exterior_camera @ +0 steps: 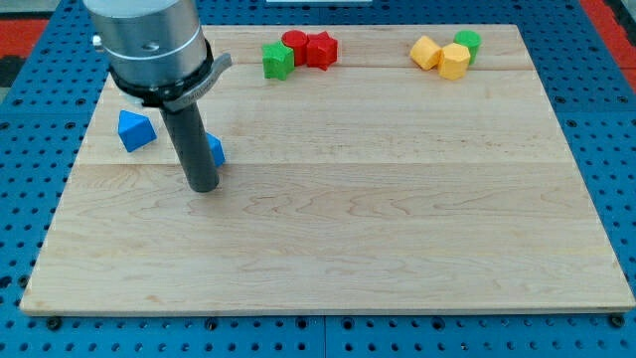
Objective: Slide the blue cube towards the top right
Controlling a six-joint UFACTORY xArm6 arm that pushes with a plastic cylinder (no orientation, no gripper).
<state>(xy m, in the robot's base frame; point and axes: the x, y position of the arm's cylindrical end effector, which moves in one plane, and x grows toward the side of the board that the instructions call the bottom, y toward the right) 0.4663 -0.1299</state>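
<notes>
My tip [204,187] sits on the pale wooden worktop [397,219], touching or just in front of the small blue plastic cube [215,150], which the rod mostly hides. There is no hand to open or close. The cube looks light, rigid and smooth-sliding; contact on its lower-left face probably suits a top-right push.

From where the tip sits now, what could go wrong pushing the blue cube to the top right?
1. My tip sits in front of the blue cube and hides most of it, so contact is uncertain; an off-centre push could spin it aside.
2. A top-right path heads toward the green block and the red blocks; the cube may knock them.
3. The other blue block lies close on the view's left; repositioning might nudge it.
</notes>
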